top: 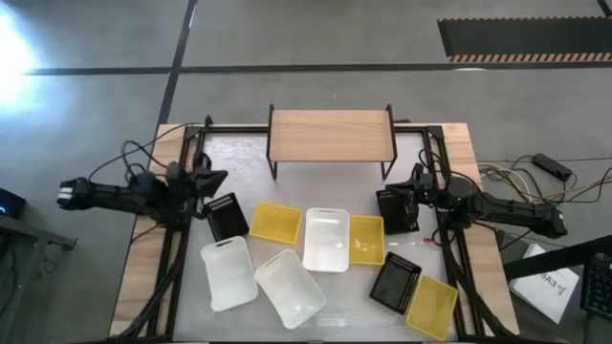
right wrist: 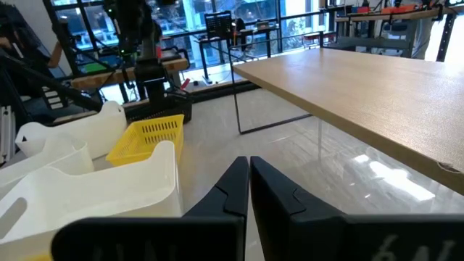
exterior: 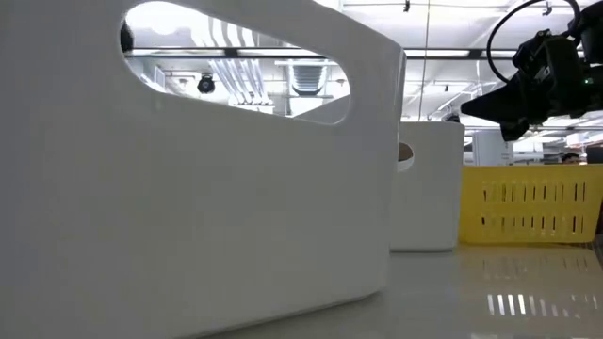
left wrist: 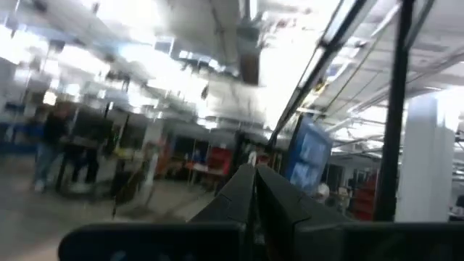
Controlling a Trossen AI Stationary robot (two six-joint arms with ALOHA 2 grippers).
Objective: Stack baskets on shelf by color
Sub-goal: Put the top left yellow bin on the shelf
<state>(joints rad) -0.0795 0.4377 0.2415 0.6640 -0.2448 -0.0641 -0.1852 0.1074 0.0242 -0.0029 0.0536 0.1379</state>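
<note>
The tabletop (top: 182,287), glossy in the middle with wooden edges, stands on a grey concrete floor (top: 316,38). The shelf (top: 331,135) sits empty at its far edge. Nearer, the baskets lie scattered unstacked: three white (top: 325,239), three yellow (top: 275,222), three black (top: 226,216). The left end effector (top: 216,179) and right end effector (top: 394,200) hover at either side, each closed on nothing.
</note>
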